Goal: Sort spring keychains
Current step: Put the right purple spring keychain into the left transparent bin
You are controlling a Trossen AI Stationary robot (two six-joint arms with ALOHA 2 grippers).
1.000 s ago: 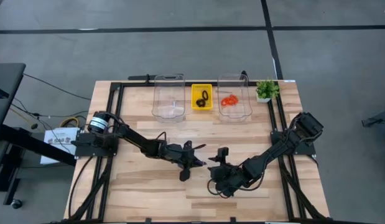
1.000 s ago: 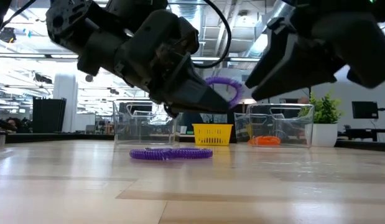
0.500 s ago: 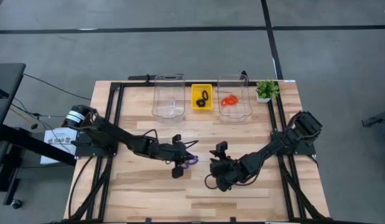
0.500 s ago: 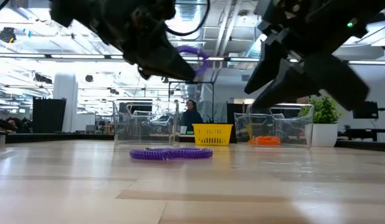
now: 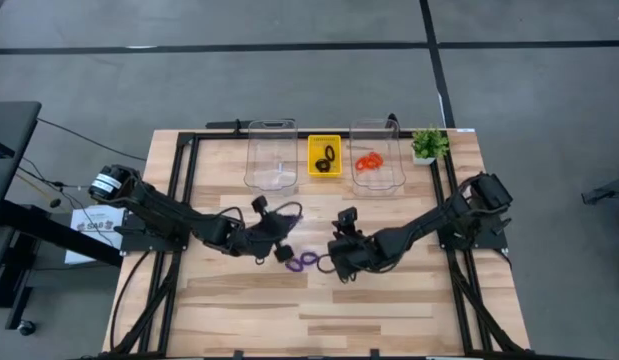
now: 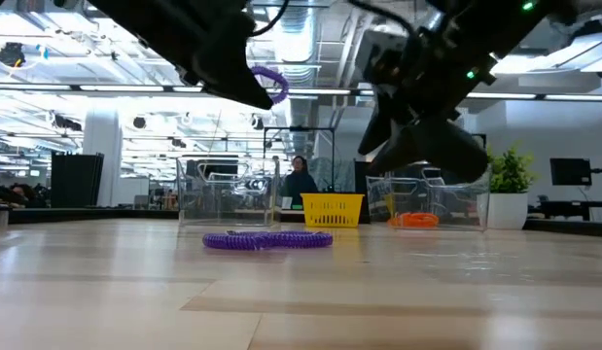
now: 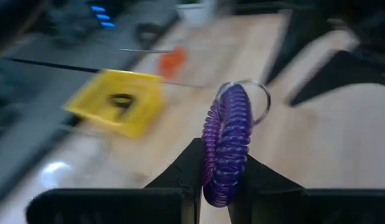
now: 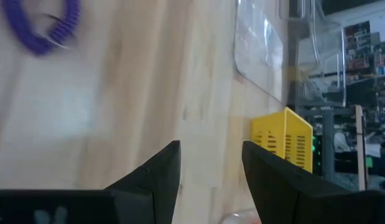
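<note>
The left gripper [image 5: 286, 222] is raised above the middle of the table [image 5: 239, 310], short of the left clear bin [image 5: 271, 155]. Its fingers [image 7: 189, 165] pinch a purple spring keychain [image 7: 227, 143] between them; the coil stands upright in the grip with a thin metal ring at its upper end. In the low view the same keychain [image 6: 269, 82] hangs clear of the table surface.

The right gripper [image 5: 336, 255] is positioned near the table centre, just right of two more purple keychains [image 5: 305, 261] that lie flat on the wood, touching each other. The low view shows this pair [image 6: 267, 239] resting side by side on the table. The right fingers [image 8: 156, 171] are spread apart with nothing between them; one purple coil [image 8: 41, 25] shows farther off in the right wrist view.

At the far edge of the table, three containers stand in a row:
- left clear bin: contents cannot be made out from above.
- yellow tray [image 5: 325, 157]: holds black keychains [image 5: 328, 155], probably two, though the coils are too small to count with certainty.
- right clear bin [image 5: 377, 160]: holds orange-red keychains [image 5: 368, 161].

A small potted plant [image 5: 427, 144] stands at the far right corner, beside the right clear bin. A person [image 6: 300, 181] shows in the room beyond the table.
</note>
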